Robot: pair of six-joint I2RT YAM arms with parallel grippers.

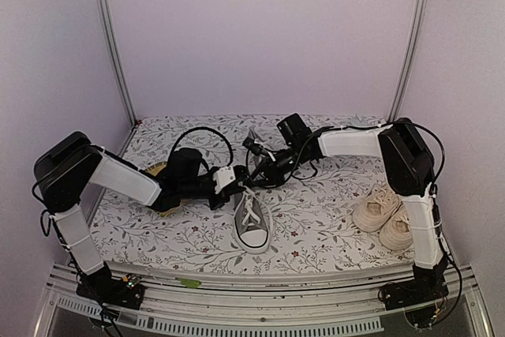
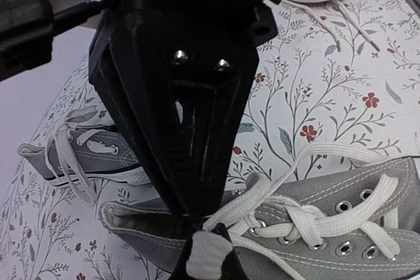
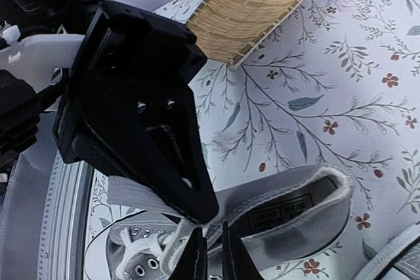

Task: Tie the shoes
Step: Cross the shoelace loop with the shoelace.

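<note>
So, both arms meet mid-table over the far (heel) end of a grey shoe (image 1: 252, 225). It stands upright w/ its toe pointing near, approx. centre of the floral table (image 1: 331, 234).

L gripper (image 2: 197, 224): fingers pinched fully together at the tips, clamped on a white lace (image 2: 282, 195) just above the eyelets. That strand runs up from the crossed lacing into the pinch. The rest of the lacing lies loosely knotted over the tongue.

R gripper (image 3: 203, 227): comes in from the right, tips narrow, right over the shoe's collar w/ a lace strand beside them. Can't tell if it's actually gripping that strand or only touching it.

2nd grey shoe (image 2: 92, 152): seen from the L wrist cam, beyond the first shoe and apart from it, laces loose.

Cream pair (image 1: 387, 212): side by side, near right, by the R arm's base, well apart from the grippers; their laces trail on the cloth.

Basket (image 3: 249, 4): shallow woven one, left side, partly hidden under the L arm.
</note>
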